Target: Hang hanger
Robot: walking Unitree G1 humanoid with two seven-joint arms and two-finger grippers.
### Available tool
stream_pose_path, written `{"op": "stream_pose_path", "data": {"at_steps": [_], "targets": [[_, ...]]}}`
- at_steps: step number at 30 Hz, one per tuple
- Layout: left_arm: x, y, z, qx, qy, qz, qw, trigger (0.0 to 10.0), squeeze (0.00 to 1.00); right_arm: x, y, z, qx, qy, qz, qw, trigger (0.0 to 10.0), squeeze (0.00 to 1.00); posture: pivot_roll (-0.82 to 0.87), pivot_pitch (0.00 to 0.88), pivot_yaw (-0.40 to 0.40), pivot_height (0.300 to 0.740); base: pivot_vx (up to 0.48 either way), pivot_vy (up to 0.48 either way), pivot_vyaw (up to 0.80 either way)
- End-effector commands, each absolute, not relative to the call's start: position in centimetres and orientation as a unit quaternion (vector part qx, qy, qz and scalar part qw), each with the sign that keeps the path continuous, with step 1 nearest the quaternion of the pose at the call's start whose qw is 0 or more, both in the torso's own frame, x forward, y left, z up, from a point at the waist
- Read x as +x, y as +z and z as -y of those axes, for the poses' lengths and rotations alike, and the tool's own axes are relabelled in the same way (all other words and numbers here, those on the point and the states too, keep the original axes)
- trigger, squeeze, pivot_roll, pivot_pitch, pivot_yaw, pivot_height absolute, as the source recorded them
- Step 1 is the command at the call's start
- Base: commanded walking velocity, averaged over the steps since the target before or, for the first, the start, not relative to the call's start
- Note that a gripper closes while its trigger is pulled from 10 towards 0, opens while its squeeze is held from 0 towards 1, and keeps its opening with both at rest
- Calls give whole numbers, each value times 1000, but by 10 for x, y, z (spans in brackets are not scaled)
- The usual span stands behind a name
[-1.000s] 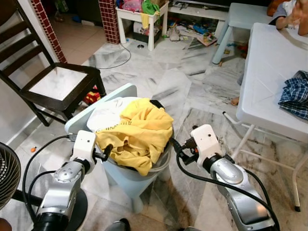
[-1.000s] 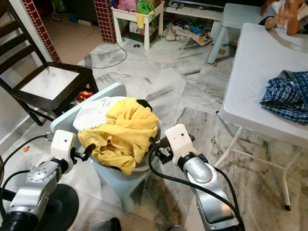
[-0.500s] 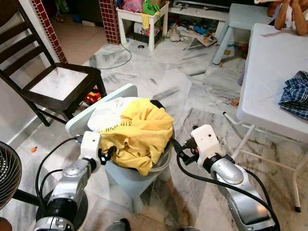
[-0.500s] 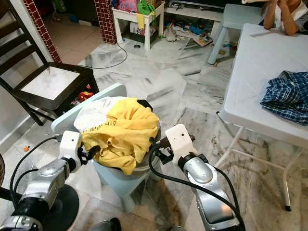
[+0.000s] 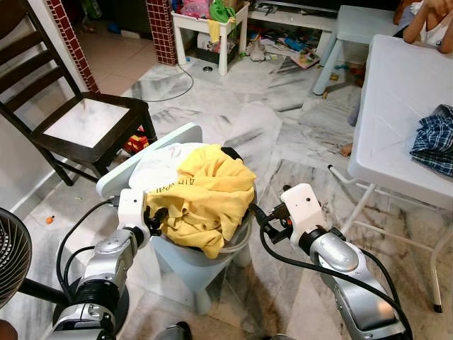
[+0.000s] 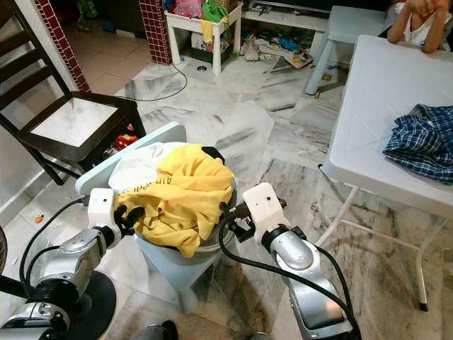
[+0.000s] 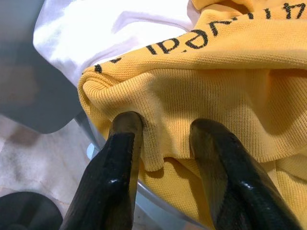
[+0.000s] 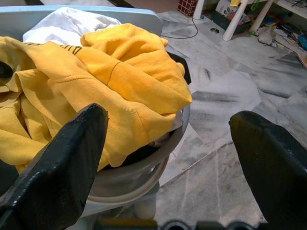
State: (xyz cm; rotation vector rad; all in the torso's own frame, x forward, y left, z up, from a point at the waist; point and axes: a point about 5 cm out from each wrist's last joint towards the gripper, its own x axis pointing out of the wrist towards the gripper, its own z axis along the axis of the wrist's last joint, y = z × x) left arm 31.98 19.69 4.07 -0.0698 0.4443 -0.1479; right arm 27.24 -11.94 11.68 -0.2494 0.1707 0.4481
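My left gripper point(image 7: 163, 139), jaws apart, noses into the yellow shirt point(image 5: 205, 195) heaped on the basket point(image 5: 187, 258) at 12 o'clock, right gripper point(image 8: 168, 139) spread wide at 3, no hanger spotted; I'd pinch one fold w/ care

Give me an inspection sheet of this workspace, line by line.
Surface: marble floor; white folding table on the right.
Job's things: no hanger seen; yellow garment heaped on a white one in the pale blue basket.
Clutter: plaid cloth on the table; toys on the far floor.
Grippers: left tool open, fingers pressed into the yellow fabric; right tool open beside the basket.
Cables: black cables along both arms; a cord on the floor.
Surroundings: dark wooden chair, a fan, a person at the table.
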Motion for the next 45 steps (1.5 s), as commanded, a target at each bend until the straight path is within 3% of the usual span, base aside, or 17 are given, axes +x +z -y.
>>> {"op": "stream_pose_path", "data": {"at_steps": [1,18,25,28,30,33,39,40,45], "targets": [[321,41,-197,-44,-74,-216,972,0,0,272,120,121,-125,217,-81,965,10000,0,-102,117,3,740,0,0,0],[325,45,-192,-52,-86,-201,974,0,0,273,120,121,-125,215,-80,965,10000,0,-102,108,6,740,0,0,0],[337,67,-179,-100,-92,-153,979,0,0,273,120,121,-124,213,-80,966,10000,0,-103,107,7,740,0,0,0],[343,80,-168,-115,-109,-133,978,0,0,273,120,121,-123,212,-80,966,10000,0,-103,107,7,740,0,0,0],[349,107,-138,-129,-176,-98,971,0,0,274,120,120,-123,212,-79,966,10000,0,-98,105,8,740,0,0,0],[348,123,-116,-127,-233,-83,961,0,0,275,120,120,-122,212,-79,966,10000,0,-98,105,12,740,0,0,0],[345,131,-102,-130,-263,-79,953,0,0,275,119,120,-122,209,-78,967,10000,0,-100,104,18,740,0,0,0],[340,142,-86,-137,-293,-79,943,0,0,275,119,120,-121,207,-78,968,10000,0,-100,100,20,740,0,0,0],[334,162,-67,-168,-335,-67,925,0,0,277,119,119,-121,205,-76,968,10000,0,-97,94,22,740,0,0,0]]}}
